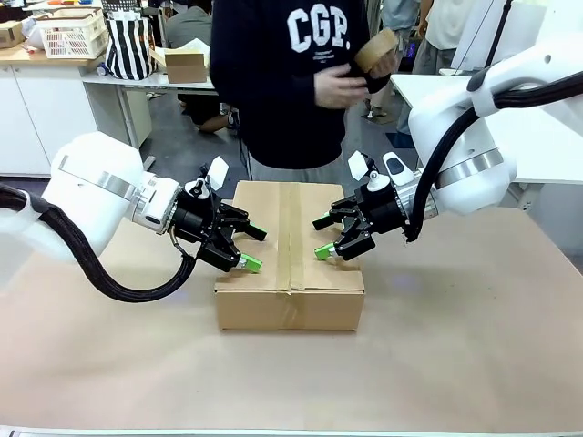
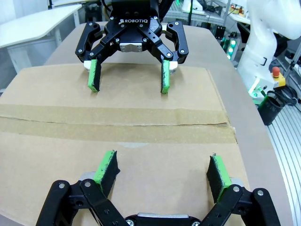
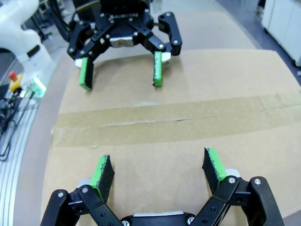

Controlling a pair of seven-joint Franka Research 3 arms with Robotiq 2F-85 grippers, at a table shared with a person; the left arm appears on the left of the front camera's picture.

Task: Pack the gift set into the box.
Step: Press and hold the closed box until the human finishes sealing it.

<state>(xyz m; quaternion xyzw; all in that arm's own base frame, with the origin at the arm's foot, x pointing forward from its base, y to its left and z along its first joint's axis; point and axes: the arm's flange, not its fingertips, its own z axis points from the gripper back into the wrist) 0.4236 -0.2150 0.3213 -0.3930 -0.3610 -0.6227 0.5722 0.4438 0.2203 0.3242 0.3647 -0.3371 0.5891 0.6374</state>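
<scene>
Large shallow brown corrugated cardboard box (image 1: 291,300) sits mid-table, flaps taped shut. Left gripper (image 1: 256,248) and right gripper (image 1: 320,237) face each other over its top, fingers apart, gripping nothing. Wrist views show the brown tape strip (image 2: 117,125) between them. Front view shows the person's hand (image 1: 342,88) by a small tan object (image 1: 375,50).

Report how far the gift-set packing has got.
Done: nothing I can confirm; the box sits shut, tape along its top seam, contents hidden. In hand: the left gripper and right gripper hover open over the box top, either side of the seam, holding nothing; the person holds a small brown item. Left: probably little but drawing the arms back.
</scene>
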